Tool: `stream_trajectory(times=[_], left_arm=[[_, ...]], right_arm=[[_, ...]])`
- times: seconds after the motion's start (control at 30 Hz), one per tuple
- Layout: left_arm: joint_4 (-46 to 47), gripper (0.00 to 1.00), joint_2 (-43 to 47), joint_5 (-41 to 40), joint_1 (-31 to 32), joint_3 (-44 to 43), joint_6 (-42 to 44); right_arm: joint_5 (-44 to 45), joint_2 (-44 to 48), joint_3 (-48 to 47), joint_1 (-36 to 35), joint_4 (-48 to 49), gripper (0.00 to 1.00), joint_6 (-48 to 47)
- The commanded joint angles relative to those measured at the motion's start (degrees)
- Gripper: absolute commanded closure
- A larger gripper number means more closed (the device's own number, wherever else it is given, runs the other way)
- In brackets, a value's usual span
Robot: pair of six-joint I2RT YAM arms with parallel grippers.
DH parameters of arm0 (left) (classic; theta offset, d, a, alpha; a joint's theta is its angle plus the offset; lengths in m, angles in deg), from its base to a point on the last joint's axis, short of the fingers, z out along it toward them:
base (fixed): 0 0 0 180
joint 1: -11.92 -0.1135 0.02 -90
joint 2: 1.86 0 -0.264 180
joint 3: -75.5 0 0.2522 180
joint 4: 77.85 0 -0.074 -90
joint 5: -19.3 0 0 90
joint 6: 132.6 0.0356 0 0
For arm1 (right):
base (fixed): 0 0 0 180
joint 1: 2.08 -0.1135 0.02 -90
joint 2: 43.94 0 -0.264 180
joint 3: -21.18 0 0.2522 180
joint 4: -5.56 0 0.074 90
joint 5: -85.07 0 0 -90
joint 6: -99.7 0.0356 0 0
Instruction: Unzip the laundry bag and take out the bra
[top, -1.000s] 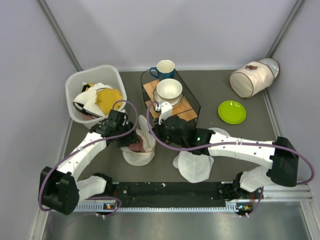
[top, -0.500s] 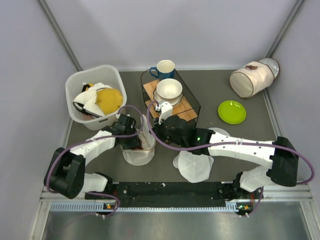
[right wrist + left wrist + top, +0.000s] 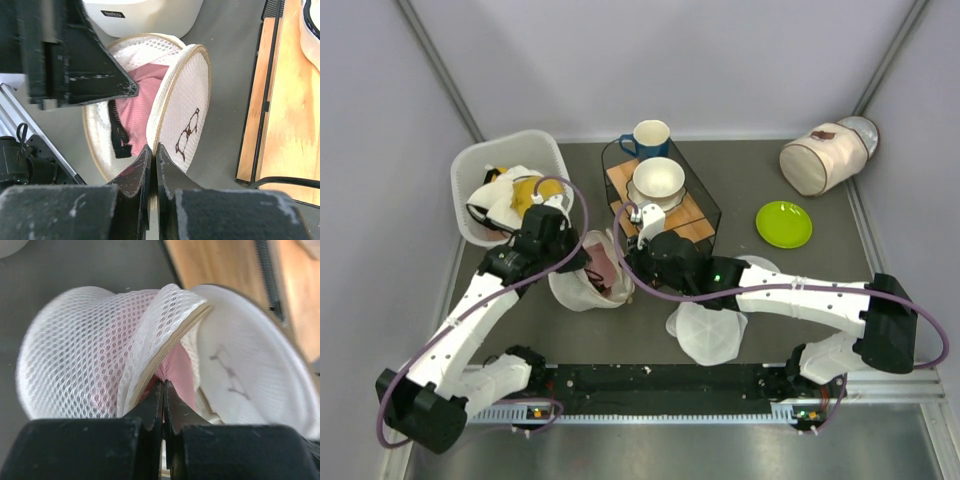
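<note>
The laundry bag (image 3: 578,293) lies unzipped in front of the white basket, its cream flap with the dark eyeglasses mark (image 3: 186,131) standing up. Inside shows the pink bra (image 3: 141,102) with a dark strap (image 3: 118,134). My right gripper (image 3: 154,150) is shut on the flap's zip rim and holds it up. My left gripper (image 3: 163,385) reaches into the opening from the basket side, shut with its tips pinching the bra's pink fabric (image 3: 179,371). The bag's white mesh wall (image 3: 80,355) bulges to the left of the left gripper's fingers.
A white basket (image 3: 470,172) holding a yellow cloth (image 3: 527,190) stands behind the bag. A wire rack (image 3: 705,200) holds a bowl (image 3: 658,181) on a wooden tray, with a blue mug (image 3: 650,135) behind. A white disc (image 3: 708,335), a green plate (image 3: 784,224) and a cylinder bag (image 3: 820,158) lie to the right.
My left gripper shut on the pink fabric in the bag's opening and rose. The bag has shifted up and left toward the basket. The right gripper kept its hold on the flap.
</note>
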Motion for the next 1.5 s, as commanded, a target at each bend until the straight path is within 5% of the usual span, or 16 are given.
stream_trajectory(times=[0.0,0.37,0.67,0.93,1.0,1.03,1.17,1.47], left_arm=[[-3.17,1.0,1.9,7.62,0.18,-3.88,1.09],[3.69,1.0,2.51,21.52,-2.27,-3.54,-2.87],[21.24,1.0,4.27,45.16,-18.71,11.83,-13.58],[5.72,0.98,1.46,28.13,-19.07,7.8,-0.07],[3.88,0.79,1.72,26.38,-18.98,5.87,2.3],[1.43,0.61,1.9,24.63,-18.89,4.91,3.01],[-3.16,0.39,4.0,20.4,-17.49,-0.97,6.35],[-5.19,0.61,4.01,18.73,-10.46,-0.83,4.87]], right_arm=[[0.52,0.22,-0.71,0.3,-0.08,1.0,0.65],[0.51,0.84,-0.1,0.3,-0.08,1.0,0.56],[1.13,1.19,0.6,0.38,0.01,1.0,0.56],[1.04,0.93,0.25,0.38,-0.08,1.0,0.12],[0.69,0.75,-0.01,0.38,-0.25,1.0,0.03],[0.69,0.84,-0.1,0.3,-0.34,1.0,0.03],[0.69,0.14,-0.71,0.38,-0.52,1.0,-0.06],[0.25,-1.36,-2.03,0.38,-0.61,1.0,-0.06]])
